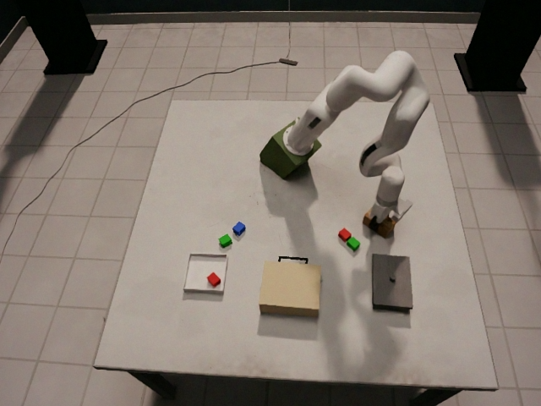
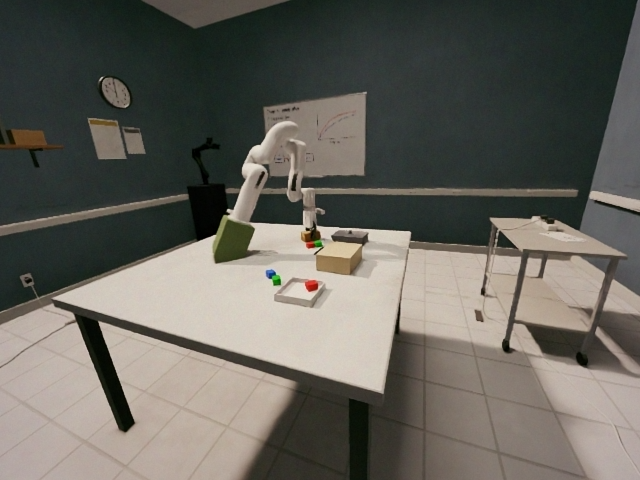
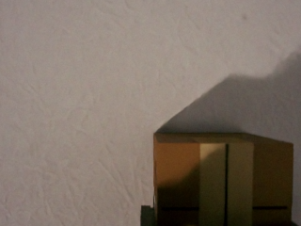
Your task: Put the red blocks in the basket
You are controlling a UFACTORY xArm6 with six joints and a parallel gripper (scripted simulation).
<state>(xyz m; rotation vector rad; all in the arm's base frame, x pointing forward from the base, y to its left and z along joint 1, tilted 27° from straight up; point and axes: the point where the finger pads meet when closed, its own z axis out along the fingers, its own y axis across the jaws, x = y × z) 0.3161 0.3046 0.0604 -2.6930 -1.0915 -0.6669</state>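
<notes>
My gripper (image 1: 379,222) (image 2: 311,234) (image 3: 222,220) is shut on a brown cardboard box (image 1: 385,230) (image 2: 305,237) (image 3: 176,165), with a finger at either side; the box appears to rest on the table. A red block (image 1: 344,234) (image 2: 310,244) lies on the table near it. Another red block (image 1: 213,279) (image 2: 311,285) is inside the white basket (image 1: 203,291) (image 2: 294,300). The light wooden cabinet (image 1: 290,283) (image 2: 338,260) has its black handle toward the arm; its drawer looks shut. The dark metal box (image 1: 390,294) (image 2: 350,241) has its lid on. Their insides are hidden.
A green block (image 1: 353,244) (image 2: 317,243) touches or nearly touches the red one on the table. Another green block (image 1: 225,240) (image 2: 276,280) and a blue block (image 1: 238,228) (image 2: 270,273) lie near the basket. The green arm base (image 1: 284,157) (image 2: 232,240) stands behind.
</notes>
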